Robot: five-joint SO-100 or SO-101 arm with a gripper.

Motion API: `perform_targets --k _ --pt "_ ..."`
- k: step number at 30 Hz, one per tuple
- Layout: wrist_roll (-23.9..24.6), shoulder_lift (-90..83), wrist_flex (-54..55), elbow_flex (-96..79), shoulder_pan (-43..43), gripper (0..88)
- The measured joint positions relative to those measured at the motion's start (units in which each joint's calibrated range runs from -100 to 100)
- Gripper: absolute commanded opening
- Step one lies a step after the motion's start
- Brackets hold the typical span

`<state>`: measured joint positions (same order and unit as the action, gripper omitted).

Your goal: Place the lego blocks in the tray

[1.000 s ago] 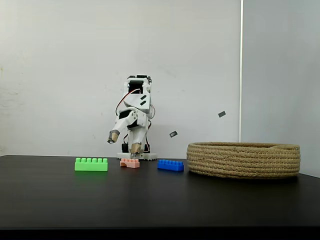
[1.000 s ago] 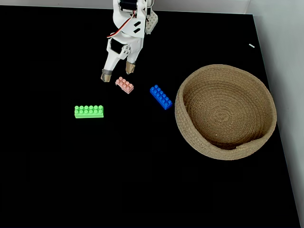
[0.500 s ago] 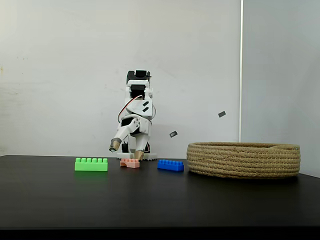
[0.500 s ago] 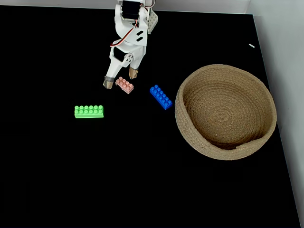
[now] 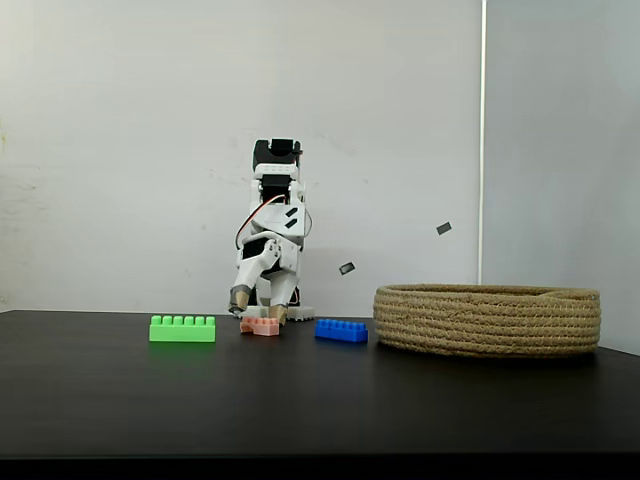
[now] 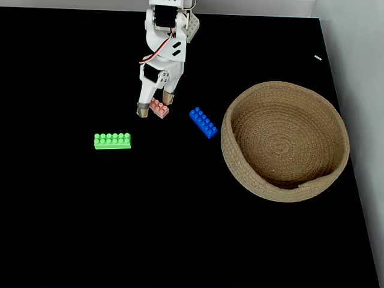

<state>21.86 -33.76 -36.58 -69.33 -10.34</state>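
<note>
black table, unmarked pink brick

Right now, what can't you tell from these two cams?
- Gripper contact with the pink brick: top fixed view, arm overlaps the brick's rear end.
- Arm base: top fixed view, cut by the edge.

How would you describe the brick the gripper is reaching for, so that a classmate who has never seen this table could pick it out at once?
Start at the big round rope tray on the right of the top-down fixed view and move left past the blue brick. Between the open gripper's fingertips lies the salmon-pink brick. It is the smallest of the three, far shorter than the long green brick further left.
</note>
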Motion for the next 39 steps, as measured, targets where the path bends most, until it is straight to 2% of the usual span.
perform_targets --k 1,2,10,17,20,24,32,35,36,39 --pt "-0.1 0.0 0.0 0.0 0.0 1.1" --pt "-0.2 0.0 0.0 0.0 0.0 0.3" --pt "0.7 -0.5 -0.8 0.5 -1.8 0.0" --pt "0.6 -2.6 -15.2 16.4 -4.7 0.0" --pt "1.5 -3.6 -20.5 23.4 0.3 0.0" --pt "3.4 -6.0 -21.4 27.5 12.2 0.0" --pt "6.3 -6.8 -12.7 28.5 32.9 0.0" --pt "7.3 -6.8 -7.9 27.3 37.8 0.2" --pt "7.4 -6.8 -5.5 26.2 38.8 0.8" --pt "6.8 -5.0 2.9 22.4 41.0 14.0"
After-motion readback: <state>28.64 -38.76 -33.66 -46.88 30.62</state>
